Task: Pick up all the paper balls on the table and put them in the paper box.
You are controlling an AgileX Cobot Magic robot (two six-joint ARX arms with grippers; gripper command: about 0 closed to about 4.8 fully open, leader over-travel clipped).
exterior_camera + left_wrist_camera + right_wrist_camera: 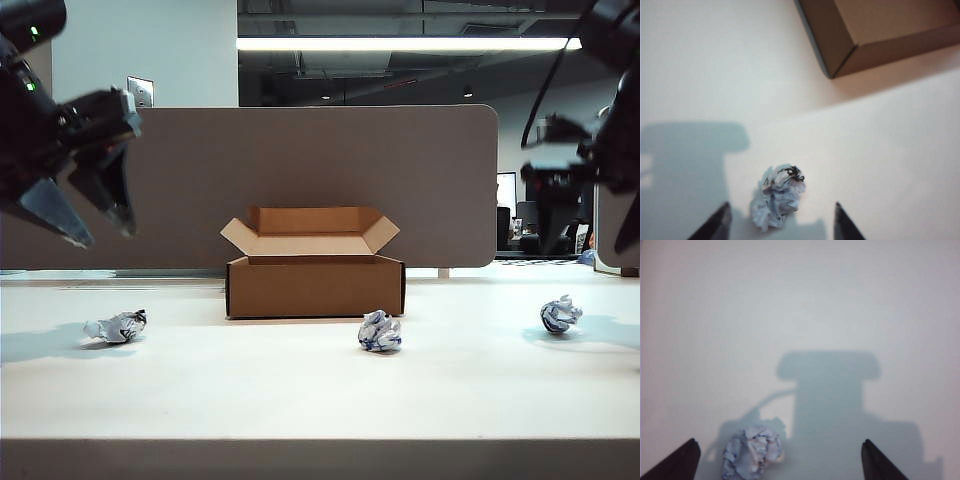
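Your left gripper (pixel 95 225) hangs in the air over the left side of the table (pixel 300 400), its fingers spread apart and holding nothing. In its wrist view, one paper ball (pixel 780 195) lies on the table below, between the two dark fingertips (pixel 715 225), touching neither. Beyond that ball, a corner of the paper box (pixel 860 40) shows, well apart from the claw.

Your right gripper (pixel 777 460) also has its fingers wide apart and empty; in the exterior view it is mostly cut off at the upper right edge. Below it another paper ball (pixel 752 452) rests on the table, nearer one fingertip (pixel 677 462) than the other.

From outside, the left ball (pixel 118 326) and right ball (pixel 560 314) sit under their claws. The third ball (pixel 380 331) lies between both grippers, just in front of the box (pixel 315 285), whose flaps stand open.
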